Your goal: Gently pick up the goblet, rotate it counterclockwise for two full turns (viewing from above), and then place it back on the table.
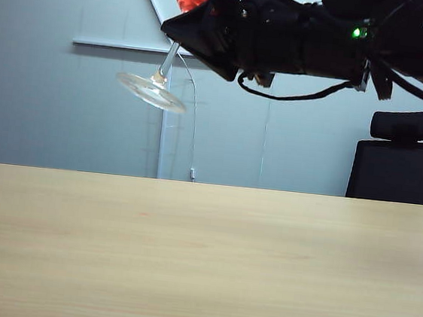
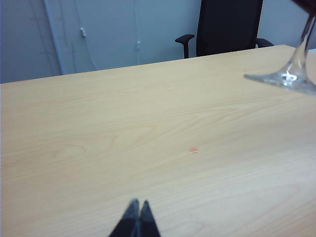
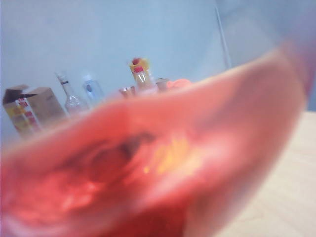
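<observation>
Even, soft light – goblet [image 3: 163, 168] blurred in right wrist view

Pale room behind my bench

A black office chair [image 1: 400, 159] stands against the grey-blue wall [image 1: 51, 96]; a thin cable [image 1: 192, 126] hangs there.

no readable text anywhere, labels on blurred bottles [image 3: 140, 79] and carton [image 3: 29, 108] at ten o'clock illegible

We see the goblet [image 1: 160, 70] tilted high above the table [image 1: 200, 263] — an office chair [image 1: 398, 167] behind its far right edge.
</observation>
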`<act>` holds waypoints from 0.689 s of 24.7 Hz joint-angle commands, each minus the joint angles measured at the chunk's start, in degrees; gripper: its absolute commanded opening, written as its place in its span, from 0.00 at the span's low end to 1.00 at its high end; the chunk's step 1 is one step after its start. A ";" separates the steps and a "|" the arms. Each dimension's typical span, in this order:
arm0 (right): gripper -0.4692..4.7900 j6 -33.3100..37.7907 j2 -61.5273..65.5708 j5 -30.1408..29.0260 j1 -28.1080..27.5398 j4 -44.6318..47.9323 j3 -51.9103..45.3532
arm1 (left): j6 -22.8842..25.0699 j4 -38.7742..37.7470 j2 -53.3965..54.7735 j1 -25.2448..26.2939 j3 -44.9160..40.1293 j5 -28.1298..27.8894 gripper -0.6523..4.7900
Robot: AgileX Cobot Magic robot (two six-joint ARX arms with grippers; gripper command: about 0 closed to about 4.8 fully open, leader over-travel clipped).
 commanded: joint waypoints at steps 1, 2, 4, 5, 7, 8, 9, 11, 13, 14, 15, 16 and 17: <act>0.08 4.22 -0.28 0.00 -0.15 -0.20 0.50 | 0.00 0.70 0.02 -0.09 0.13 0.22 0.11; 0.08 6.23 -0.24 -0.61 -0.63 -1.70 0.50 | 0.00 0.70 0.02 -0.09 0.13 0.22 0.11; 0.08 6.69 -0.22 -1.75 -0.90 -3.98 0.50 | 0.00 0.70 0.02 -0.11 0.13 0.22 0.11; 0.08 7.82 -0.22 -2.05 -1.27 -4.48 0.50 | 0.00 0.70 0.02 -0.11 0.13 0.22 0.11; 0.08 8.94 -0.20 -2.67 -1.79 -5.70 0.50 | 0.00 0.70 0.02 -0.11 0.13 0.22 0.11; 0.08 8.94 -0.20 -2.69 -2.01 -6.47 0.50 | 0.00 0.70 0.02 -0.11 0.13 0.22 0.11; 0.08 9.09 -0.20 -3.02 -2.23 -6.75 0.50 | 0.00 0.70 0.02 -0.11 0.13 0.22 0.11; 0.08 10.23 -0.20 -3.85 -2.82 -7.23 0.52 | 0.00 0.70 0.02 -0.11 0.13 0.22 0.11; 0.08 10.88 -0.20 -4.55 -3.30 -8.17 0.52 | 0.00 0.70 0.02 -0.11 0.13 0.24 0.11; 0.08 11.13 -0.20 -4.92 -3.54 -8.81 0.52 | 0.00 0.70 0.02 -0.11 0.13 0.22 0.11; 0.08 11.74 -0.20 -5.05 -3.80 -9.57 0.52 | 0.00 0.70 0.02 -0.11 0.13 0.22 0.11; 0.08 11.89 -0.20 -5.03 -4.02 -10.40 0.52 | 0.00 0.70 0.02 -0.11 0.13 0.22 0.11; 0.08 11.78 -0.20 -5.01 -4.17 -11.39 0.52 | 0.00 0.70 0.02 -0.11 0.13 0.22 0.11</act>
